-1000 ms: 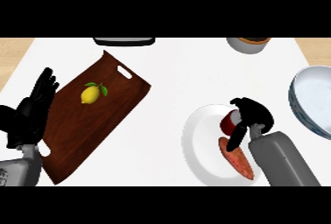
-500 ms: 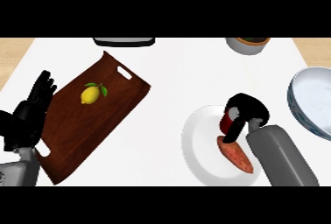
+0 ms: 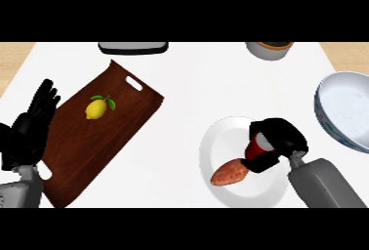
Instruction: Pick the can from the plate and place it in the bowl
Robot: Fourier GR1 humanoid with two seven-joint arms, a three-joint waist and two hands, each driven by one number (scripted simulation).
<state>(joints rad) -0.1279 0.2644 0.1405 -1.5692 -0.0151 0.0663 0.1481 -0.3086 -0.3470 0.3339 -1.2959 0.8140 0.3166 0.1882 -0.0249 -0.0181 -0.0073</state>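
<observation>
2 hands in view. Right hand (image 3: 277, 139) is over the white plate (image 3: 216, 146), fingers and thumb curled round the can (image 3: 258, 149) from above and the right, closed on it; the hand hides much of the can's upper side. Can is red with a pale silver top end, tilted, leaning toward upper right; its lower part is over the plate's centre, can't tell if it touches the plate. Just beside it to the lower left lies 1 orange-brown sweet potato (image 3: 231, 172), on the plate, its upper end touching or nearly touching the can, can't tell which. Left hand (image 3: 29, 128) is at the left edge, fingers straight and pointing up, spread a little, holding nothing, overlapping the left edge of the cutting board (image 3: 108, 141). Count: 1 can, 1 plate, 1 sweet potato, 1 dark wooden cutting board with a handle slot at its upper corner, 1 lemon (image 3: 96, 108) with a green leaf on the board's upper half, 1 large grey-white bowl (image 3: 346, 114) cut by the right edge, near the plate's upper right and apart from the can. At the top edge: 1 dark tray-like object (image 3: 133, 47) and 1 small pale cup (image 3: 270, 50) with brown contents, both partly cropped. All on a white counter (image 3: 202, 83).
</observation>
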